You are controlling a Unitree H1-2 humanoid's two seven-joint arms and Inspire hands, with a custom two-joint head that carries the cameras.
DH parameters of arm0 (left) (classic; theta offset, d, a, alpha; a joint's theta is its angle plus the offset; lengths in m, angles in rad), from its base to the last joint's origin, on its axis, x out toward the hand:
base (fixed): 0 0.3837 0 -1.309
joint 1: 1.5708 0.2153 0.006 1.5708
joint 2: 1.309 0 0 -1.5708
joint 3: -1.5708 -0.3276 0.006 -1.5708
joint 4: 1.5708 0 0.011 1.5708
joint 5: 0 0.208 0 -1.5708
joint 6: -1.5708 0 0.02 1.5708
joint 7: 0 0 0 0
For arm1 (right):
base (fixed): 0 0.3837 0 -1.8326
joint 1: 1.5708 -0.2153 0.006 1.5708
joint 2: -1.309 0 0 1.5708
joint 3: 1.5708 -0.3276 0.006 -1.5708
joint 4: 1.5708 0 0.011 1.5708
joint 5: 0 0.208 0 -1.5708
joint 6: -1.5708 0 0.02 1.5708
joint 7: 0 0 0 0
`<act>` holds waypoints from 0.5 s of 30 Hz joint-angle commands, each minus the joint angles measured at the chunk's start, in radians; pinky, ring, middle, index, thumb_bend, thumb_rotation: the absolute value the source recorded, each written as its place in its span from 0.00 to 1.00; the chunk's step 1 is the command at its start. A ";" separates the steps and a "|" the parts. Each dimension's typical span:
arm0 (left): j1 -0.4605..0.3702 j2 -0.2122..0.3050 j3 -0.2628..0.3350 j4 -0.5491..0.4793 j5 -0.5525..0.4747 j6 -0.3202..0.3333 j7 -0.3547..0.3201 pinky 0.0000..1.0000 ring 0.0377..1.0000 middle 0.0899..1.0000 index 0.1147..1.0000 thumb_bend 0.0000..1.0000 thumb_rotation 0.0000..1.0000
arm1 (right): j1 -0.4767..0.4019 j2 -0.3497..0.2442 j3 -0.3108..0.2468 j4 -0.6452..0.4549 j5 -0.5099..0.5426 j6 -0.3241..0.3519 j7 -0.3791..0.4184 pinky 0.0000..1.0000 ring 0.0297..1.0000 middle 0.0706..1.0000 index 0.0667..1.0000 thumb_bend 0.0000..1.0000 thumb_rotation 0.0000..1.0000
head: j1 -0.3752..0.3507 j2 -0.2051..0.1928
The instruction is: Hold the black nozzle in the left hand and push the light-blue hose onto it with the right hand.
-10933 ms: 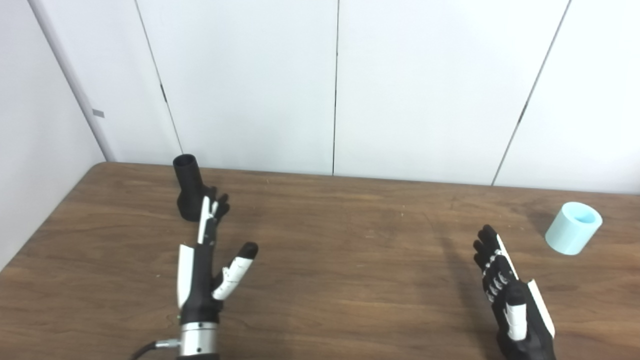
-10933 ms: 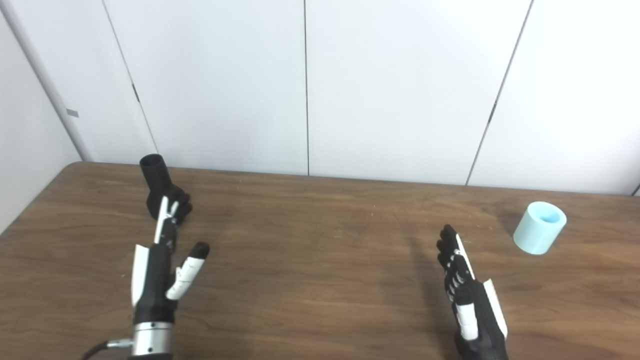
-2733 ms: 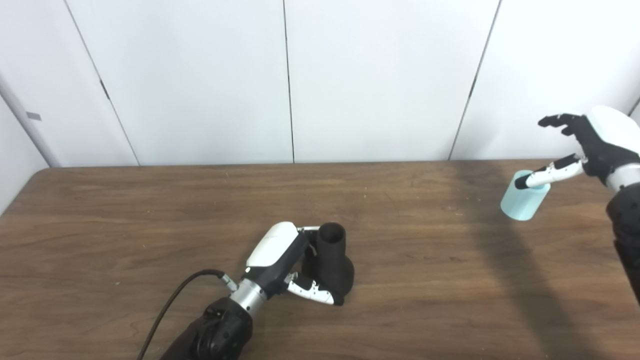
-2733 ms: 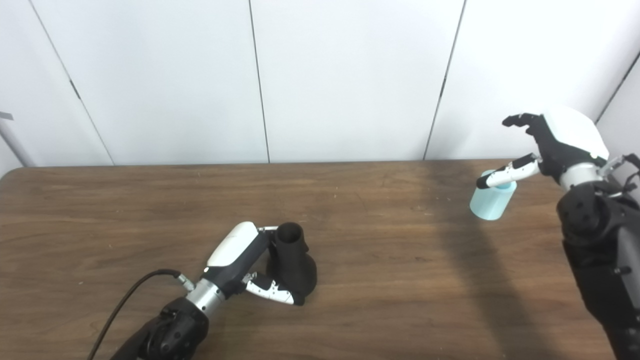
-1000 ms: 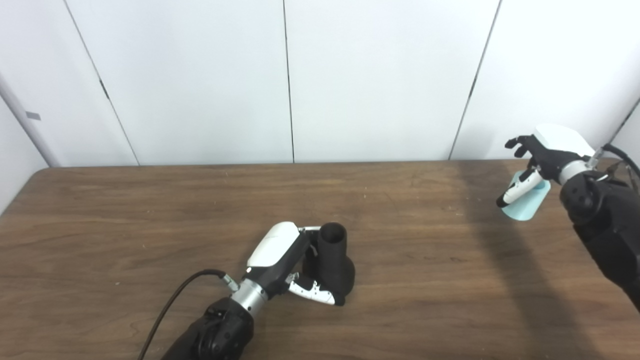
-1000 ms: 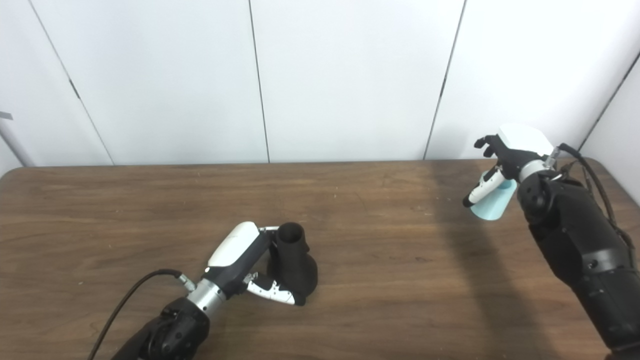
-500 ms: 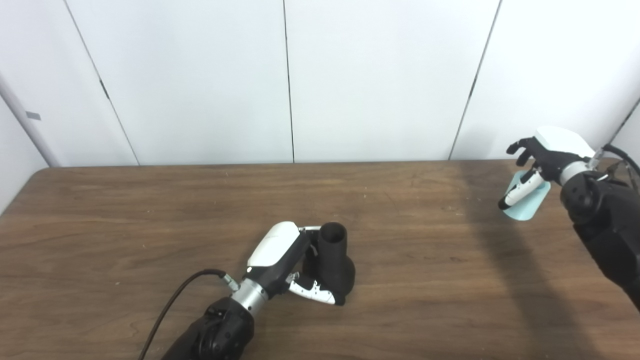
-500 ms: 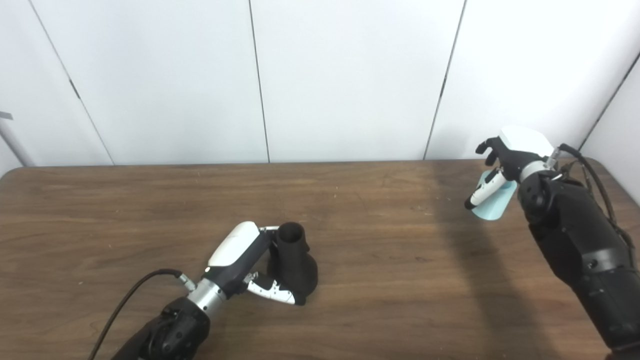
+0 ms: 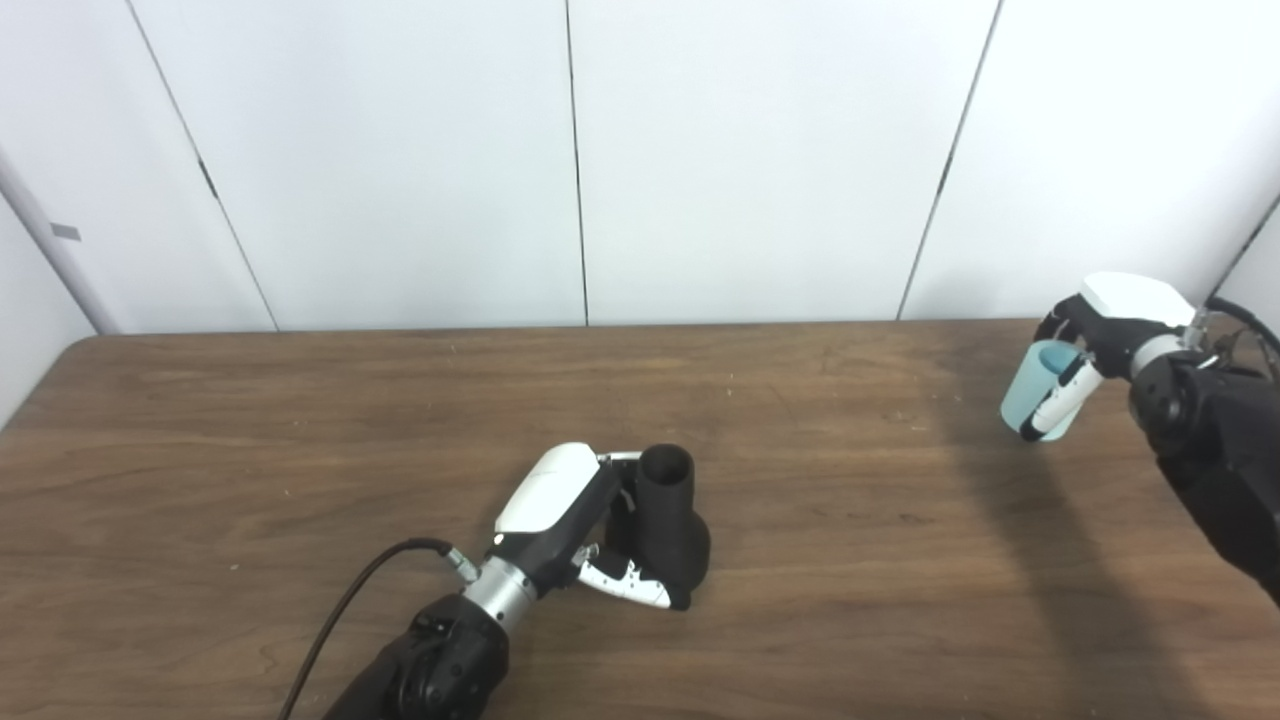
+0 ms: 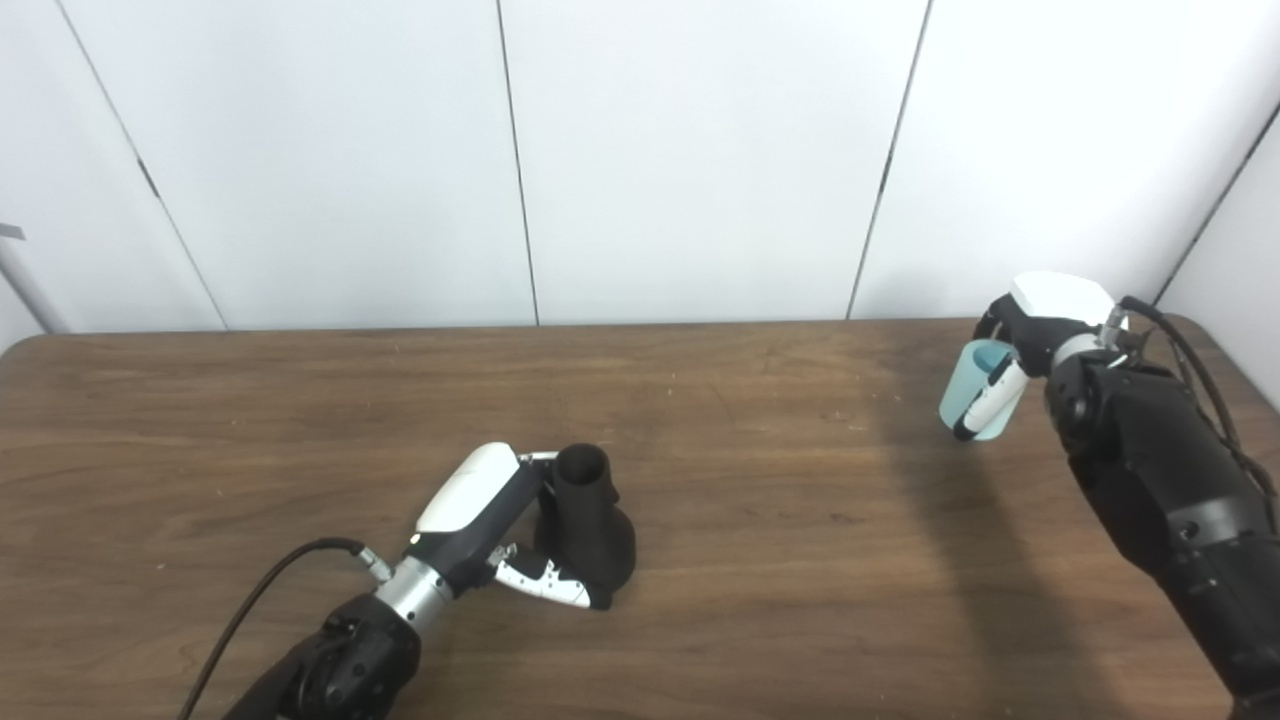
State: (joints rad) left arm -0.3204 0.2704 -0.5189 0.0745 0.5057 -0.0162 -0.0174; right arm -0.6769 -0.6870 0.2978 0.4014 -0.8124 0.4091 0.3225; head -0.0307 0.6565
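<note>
Much bare table [image 9: 250, 440] lies between the two hands; the light-blue hose [image 9: 1030, 398], a short open cylinder, sits at 3 o'clock near the table's right edge, the right hand [image 9: 1095, 335] closed around it; the black nozzle [image 9: 668, 525] stands upright at 6 o'clock, mouth up, gripped by the left hand [image 9: 560, 510]; brown wood surface, white wall panels [image 9: 750, 150] behind.

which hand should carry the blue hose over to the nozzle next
The right hand. It is already closed around the light-blue hose at the table's far right, while the left hand is wrapped around the black nozzle near the middle, its opening facing up.
</note>
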 commanded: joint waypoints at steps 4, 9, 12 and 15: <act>0.099 0.019 -0.076 0.091 0.039 0.131 -0.181 0.46 0.45 0.43 0.42 0.52 0.09 | -0.082 -0.068 -0.024 -0.029 -0.020 -0.001 -0.015 0.41 0.57 0.68 0.67 1.00 0.16 | -0.001 0.001; 0.099 0.020 -0.076 0.092 0.038 0.132 -0.181 0.46 0.45 0.43 0.42 0.52 0.09 | -0.079 -0.065 -0.027 -0.031 -0.016 -0.005 -0.021 0.42 0.58 0.68 0.67 1.00 0.16 | 0.000 0.002; 0.099 0.021 -0.076 0.089 0.037 0.135 -0.183 0.46 0.45 0.43 0.42 0.52 0.09 | -0.075 -0.062 -0.033 -0.037 -0.009 -0.014 -0.030 0.43 0.57 0.67 0.67 1.00 0.16 | 0.000 0.001; 0.101 0.022 -0.075 0.085 0.037 0.138 -0.184 0.46 0.45 0.43 0.42 0.52 0.09 | -0.074 -0.059 -0.039 -0.042 -0.004 -0.022 -0.038 0.42 0.55 0.65 0.67 1.00 0.16 | 0.000 0.002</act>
State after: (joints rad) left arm -0.3198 0.2705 -0.5195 0.0706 0.5059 -0.0114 -0.0174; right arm -0.6768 -0.6872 0.2944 0.4012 -0.8115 0.4021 0.3218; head -0.0307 0.6565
